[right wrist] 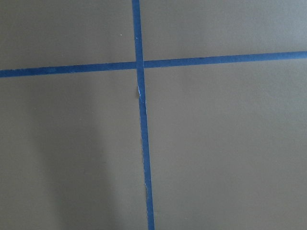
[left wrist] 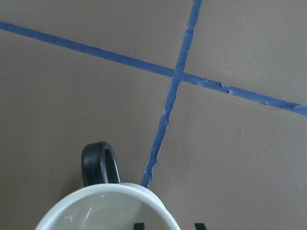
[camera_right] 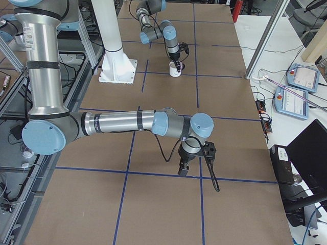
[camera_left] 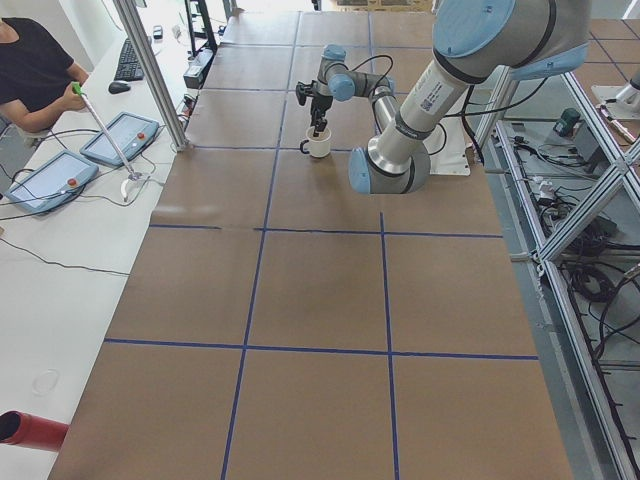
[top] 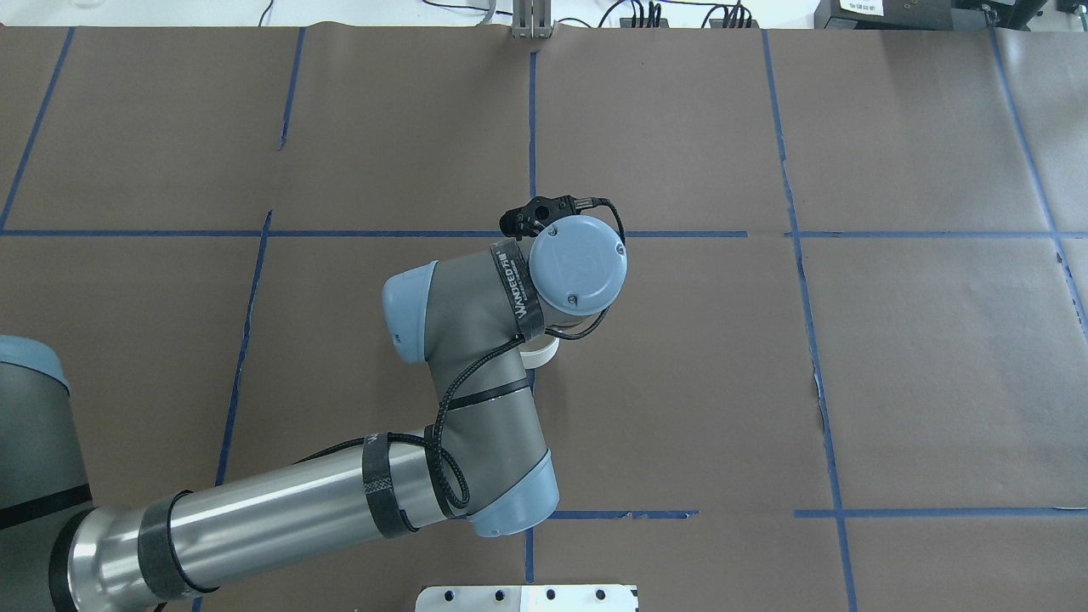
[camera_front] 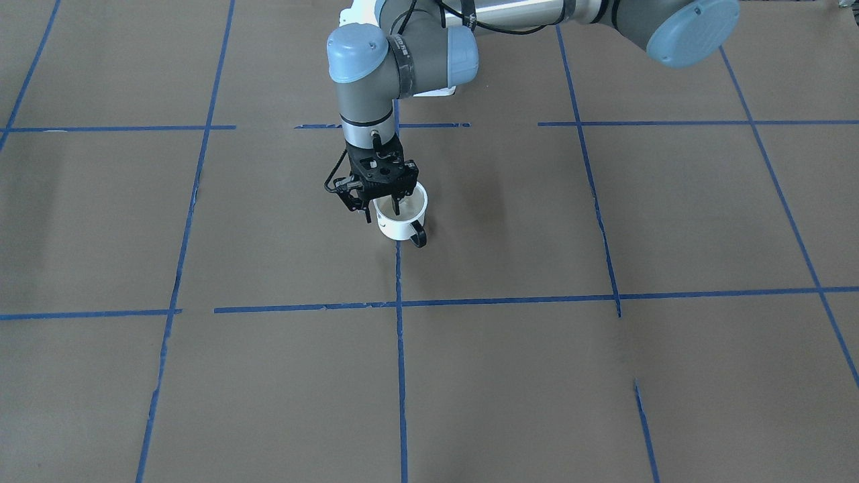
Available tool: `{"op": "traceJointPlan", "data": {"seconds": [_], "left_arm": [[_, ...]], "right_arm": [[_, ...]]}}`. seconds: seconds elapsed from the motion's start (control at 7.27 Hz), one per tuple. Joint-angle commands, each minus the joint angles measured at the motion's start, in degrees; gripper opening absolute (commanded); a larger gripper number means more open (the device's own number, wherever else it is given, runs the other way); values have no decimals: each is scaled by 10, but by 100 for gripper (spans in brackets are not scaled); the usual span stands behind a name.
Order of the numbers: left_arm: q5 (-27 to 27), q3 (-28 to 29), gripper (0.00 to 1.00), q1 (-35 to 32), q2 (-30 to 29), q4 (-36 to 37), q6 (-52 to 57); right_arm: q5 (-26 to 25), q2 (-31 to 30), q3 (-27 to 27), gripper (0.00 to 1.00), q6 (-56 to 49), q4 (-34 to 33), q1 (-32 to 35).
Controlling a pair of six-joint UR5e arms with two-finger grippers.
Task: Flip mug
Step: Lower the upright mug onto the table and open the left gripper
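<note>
The white mug (camera_front: pixel 400 221) stands upright on the brown table, mouth up, its black loop handle (camera_front: pixel 419 236) towards the camera. No drawn face shows on it. My left gripper (camera_front: pixel 382 208) points straight down over the mug's rim, open, with one finger inside the cup and one outside the wall. In the left wrist view the mug (left wrist: pixel 105 211) fills the bottom edge, handle (left wrist: pixel 100 163) above it and both fingertips (left wrist: pixel 139 225) just showing. In the overhead view the wrist hides all but a sliver of the mug (top: pixel 544 353). My right gripper (camera_right: pixel 191 163) hangs over bare table far away; I cannot tell its state.
Brown paper covers the table (camera_front: pixel 604 402), marked in squares by blue tape lines (camera_front: pixel 400 349). A white arm base plate (camera_right: pixel 118 71) stands near the mug's square. An operator (camera_left: pixel 35 70) sits with control tablets (camera_left: pixel 118 138) beyond the table's far side.
</note>
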Motion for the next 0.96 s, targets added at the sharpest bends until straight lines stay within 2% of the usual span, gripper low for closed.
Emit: {"op": "traceJointPlan", "data": {"seconds": [0.0, 0.41, 0.55, 0.83], "left_arm": [[1, -32, 100, 1, 6, 2, 24], [-13, -158, 100, -45, 54, 52, 148], [-49, -186, 100, -82, 76, 65, 188], [-114, -243, 100, -169, 122, 93, 337]], "right_arm": [[0, 0, -1, 100, 0, 0, 0], [0, 0, -1, 100, 0, 0, 0], [0, 0, -1, 100, 0, 0, 0], [0, 1, 0, 100, 0, 0, 0]]}}
